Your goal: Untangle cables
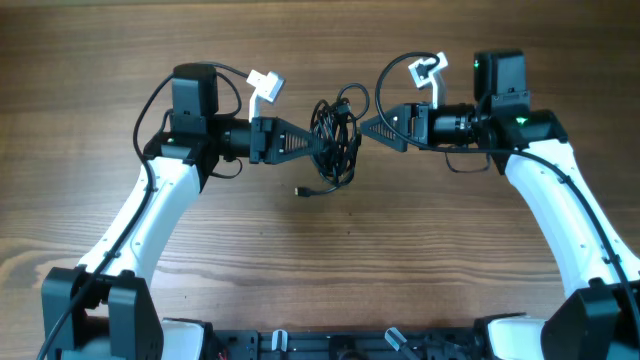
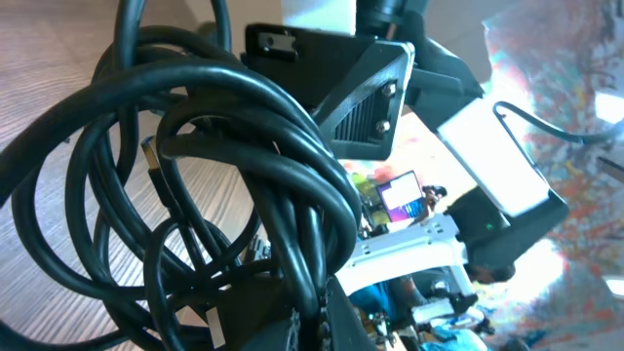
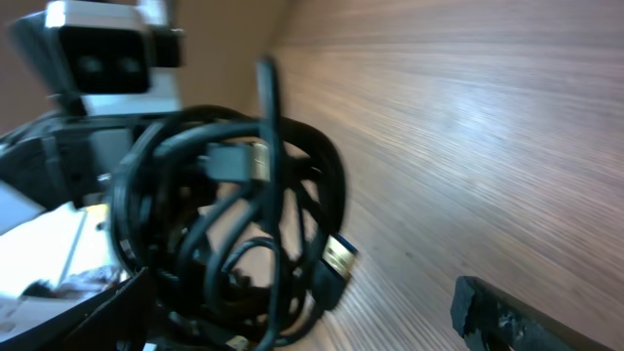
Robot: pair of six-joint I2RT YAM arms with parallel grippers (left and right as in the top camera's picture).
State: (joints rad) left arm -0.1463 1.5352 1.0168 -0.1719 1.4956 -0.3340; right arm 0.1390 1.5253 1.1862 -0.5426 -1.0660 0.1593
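Well above the wooden table [image 1: 450, 250], our left gripper [image 1: 310, 141] is pinched together on the cables [image 1: 335, 140], a tight black bundle over the table's middle. Our right gripper [image 1: 366, 128] stands spread wide just beside the bundle's far side. One plug [image 1: 303, 191] hangs above the wood.
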